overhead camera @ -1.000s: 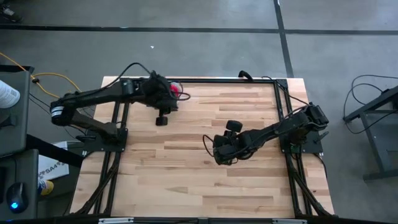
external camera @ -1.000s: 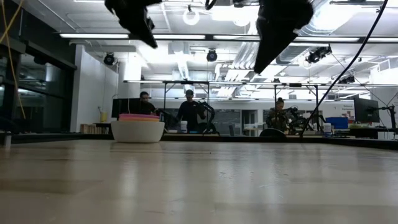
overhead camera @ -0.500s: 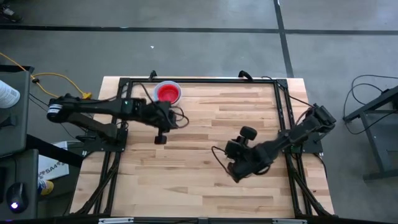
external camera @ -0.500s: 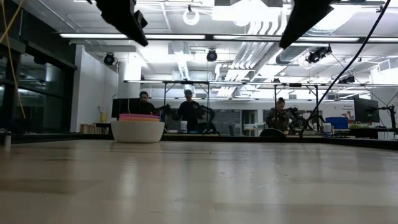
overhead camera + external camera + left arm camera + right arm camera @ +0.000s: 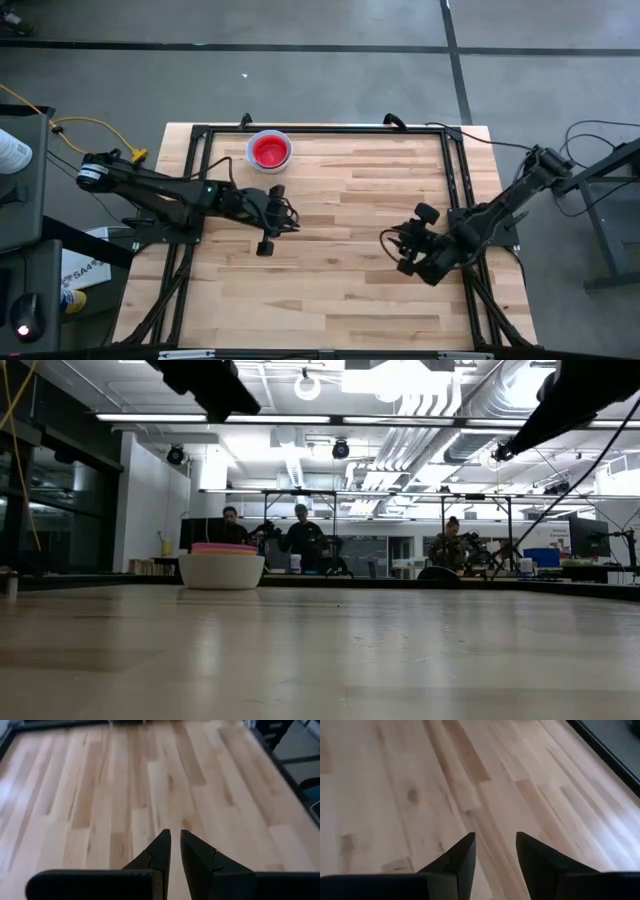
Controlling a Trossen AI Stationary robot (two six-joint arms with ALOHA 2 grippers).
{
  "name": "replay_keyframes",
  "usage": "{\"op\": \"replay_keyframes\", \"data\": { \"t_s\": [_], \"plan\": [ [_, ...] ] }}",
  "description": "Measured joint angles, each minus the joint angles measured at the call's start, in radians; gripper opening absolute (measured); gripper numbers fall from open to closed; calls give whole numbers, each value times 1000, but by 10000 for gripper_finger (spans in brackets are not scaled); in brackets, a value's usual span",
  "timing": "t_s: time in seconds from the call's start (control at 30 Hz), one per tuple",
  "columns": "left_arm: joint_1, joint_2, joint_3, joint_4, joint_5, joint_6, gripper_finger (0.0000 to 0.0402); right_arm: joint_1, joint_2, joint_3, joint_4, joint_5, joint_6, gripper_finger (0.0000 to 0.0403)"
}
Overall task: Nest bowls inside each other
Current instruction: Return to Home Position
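Red-topped bowls [image 5: 270, 150] nested at upper left of desk [image 5: 330, 290], left gripper [image 5: 175, 840] left of centre, fingers nearly together, empty, right gripper [image 5: 495, 845] at right, fingers spread, empty.

Wooden table [image 5: 330, 280], three people [image 5: 303, 532] at benches beyond.

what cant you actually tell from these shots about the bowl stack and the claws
- How many bowls are nested: the high view shows only the red-pink bowl inside a white rim; the low view shows the white bowl with pink and yellowish rims, too far off to count.
- Blue and purple bowls: not seen in any view.
- Both claws in the low view: cut off by the top edge.
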Motion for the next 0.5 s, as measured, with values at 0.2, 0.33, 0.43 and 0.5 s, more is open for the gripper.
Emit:
{"op": "replay_keyframes", "data": {
  "t_s": [0.2, 0.33, 0.43, 0.5],
  "plan": [
    [-36, 1, -18, 97, -36, 1, 42, 8, -163, -188, 307, -76, -286, 135],
    [-52, 9, -18, 128, -44, -4, 42, -21, -277, -340, 563, -227, -443, 135],
    [-53, 17, -20, 142, -47, -23, 42, -51, -357, -426, 721, -355, -511, 135],
    [-53, 25, -18, 168, -49, -46, 42, -67, -409, -468, 756, -425, -537, 135]
  ]
}}
